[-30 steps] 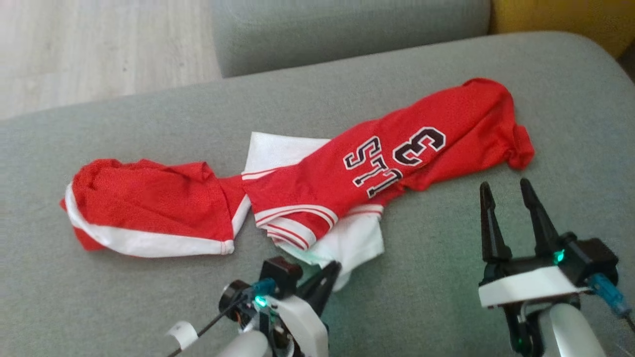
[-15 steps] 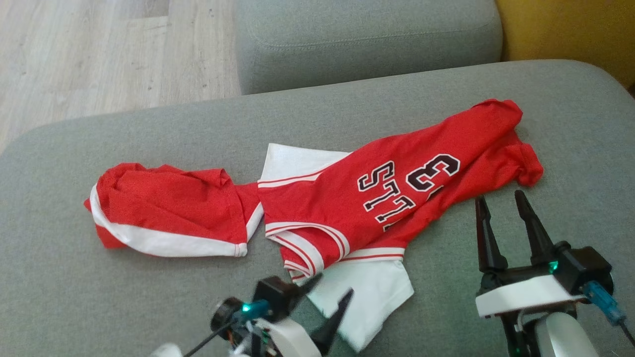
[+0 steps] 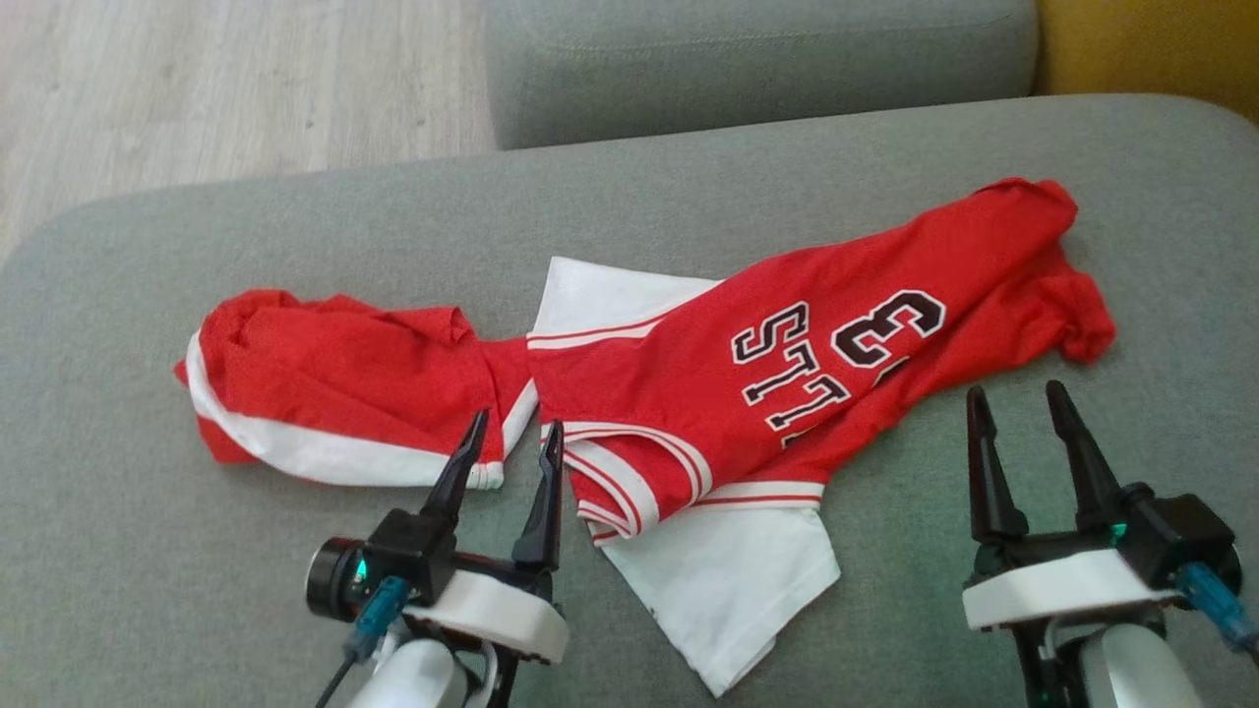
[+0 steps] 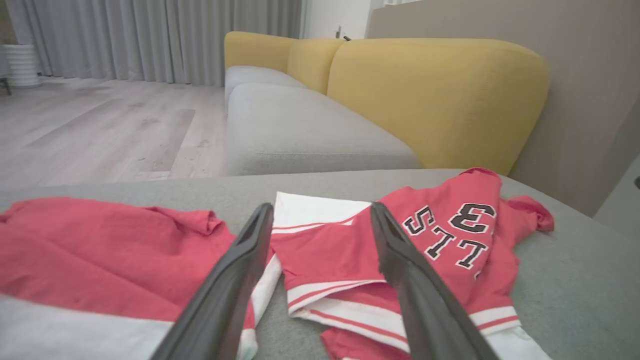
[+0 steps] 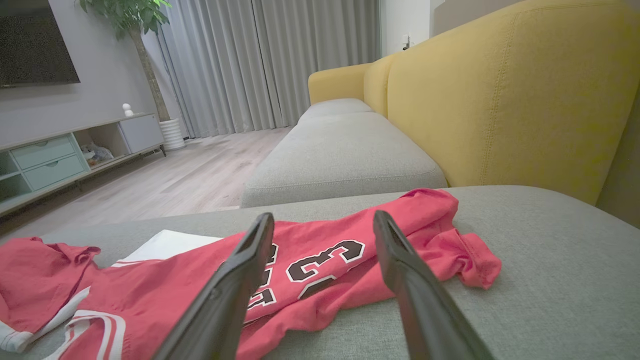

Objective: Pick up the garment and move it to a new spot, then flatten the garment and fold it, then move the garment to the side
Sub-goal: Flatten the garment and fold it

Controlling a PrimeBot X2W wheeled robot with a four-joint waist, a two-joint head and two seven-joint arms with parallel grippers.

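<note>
Red shorts, seemingly, beside garment on sofa

We see a red jersey with white panels, red-and-white striped trim and black lettering outlined in white. The cushion is grey-green, the sofa back mustard yellow, the floor pale wood grain.

The head view looks steeply down on the grey cushion from close above. Each wrist view skims low across that cushion, facing the yellow sofa back. All three views share the red garment.
</note>
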